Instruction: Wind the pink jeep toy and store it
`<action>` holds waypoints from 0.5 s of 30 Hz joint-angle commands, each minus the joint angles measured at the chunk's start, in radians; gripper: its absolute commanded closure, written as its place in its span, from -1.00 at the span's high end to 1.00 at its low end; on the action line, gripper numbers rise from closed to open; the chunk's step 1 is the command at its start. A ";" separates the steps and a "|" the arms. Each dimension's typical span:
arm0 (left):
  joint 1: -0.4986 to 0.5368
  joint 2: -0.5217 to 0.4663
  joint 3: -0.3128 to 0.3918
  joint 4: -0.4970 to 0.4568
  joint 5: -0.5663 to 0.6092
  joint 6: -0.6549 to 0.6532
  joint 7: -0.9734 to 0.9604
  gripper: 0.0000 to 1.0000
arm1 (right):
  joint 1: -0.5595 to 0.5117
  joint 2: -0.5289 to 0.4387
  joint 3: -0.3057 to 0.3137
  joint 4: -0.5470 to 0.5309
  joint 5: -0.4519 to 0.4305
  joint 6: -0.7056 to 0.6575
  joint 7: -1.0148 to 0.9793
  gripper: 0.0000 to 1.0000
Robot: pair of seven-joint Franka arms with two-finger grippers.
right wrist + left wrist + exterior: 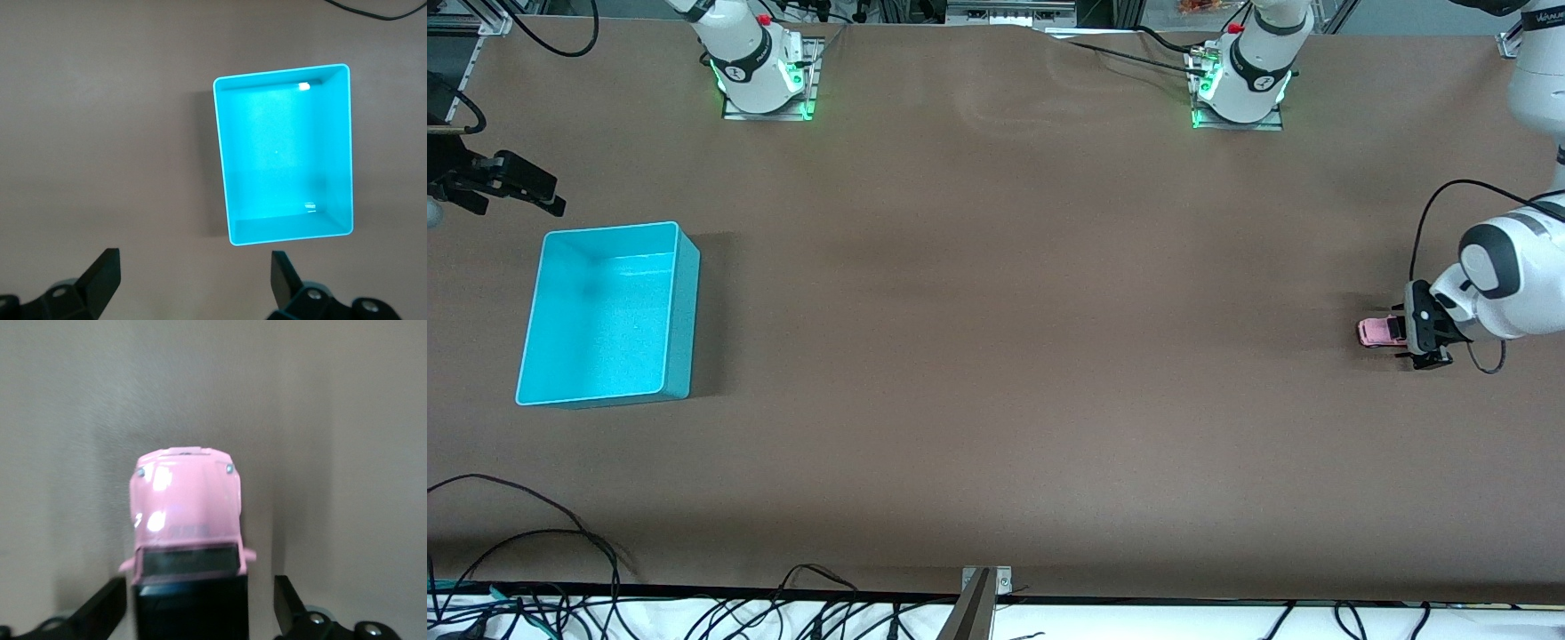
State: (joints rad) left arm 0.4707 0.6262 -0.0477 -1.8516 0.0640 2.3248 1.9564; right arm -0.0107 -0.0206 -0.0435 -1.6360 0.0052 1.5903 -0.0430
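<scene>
The pink jeep toy (1376, 332) sits near the tabletop's edge at the left arm's end. The left hand (1424, 336), fingers open, straddles its rear; stay open while pulling back. The right hand (511, 188) waits open beside the turquoise bin (685, 302).

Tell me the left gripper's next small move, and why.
Probably pull back from the pink jeep toy: the left gripper is open with a finger on each side of its black-roofed end, apart from it. The right gripper waits open near the turquoise bin.
</scene>
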 commanded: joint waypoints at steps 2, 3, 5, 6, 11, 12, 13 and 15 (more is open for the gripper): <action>-0.001 -0.020 -0.023 0.112 0.011 -0.162 -0.013 1.00 | -0.002 -0.001 -0.001 0.018 0.018 -0.020 0.002 1.00; -0.001 -0.029 -0.024 0.114 0.011 -0.176 -0.020 1.00 | -0.002 -0.001 -0.001 0.018 0.018 -0.020 0.002 1.00; -0.001 -0.049 -0.024 0.114 0.011 -0.193 -0.036 1.00 | -0.002 -0.001 -0.001 0.018 0.018 -0.020 0.002 1.00; -0.003 -0.057 -0.024 0.114 0.011 -0.200 -0.040 1.00 | -0.002 -0.001 -0.001 0.018 0.018 -0.020 0.002 1.00; -0.018 -0.098 -0.024 0.114 0.013 -0.243 -0.070 1.00 | -0.002 -0.001 -0.001 0.018 0.018 -0.020 0.002 1.00; -0.020 -0.108 -0.024 0.114 0.013 -0.251 -0.080 1.00 | -0.002 -0.001 -0.001 0.018 0.018 -0.020 0.002 1.00; -0.020 -0.115 -0.024 0.114 0.013 -0.257 -0.093 1.00 | -0.002 -0.001 -0.001 0.018 0.016 -0.020 0.000 1.00; -0.020 -0.131 -0.026 0.114 0.011 -0.266 -0.117 1.00 | -0.002 -0.001 -0.001 0.018 0.018 -0.020 0.002 1.00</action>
State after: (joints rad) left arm 0.4558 0.5340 -0.0713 -1.7279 0.0640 2.0873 1.8854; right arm -0.0107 -0.0206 -0.0435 -1.6359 0.0052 1.5903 -0.0430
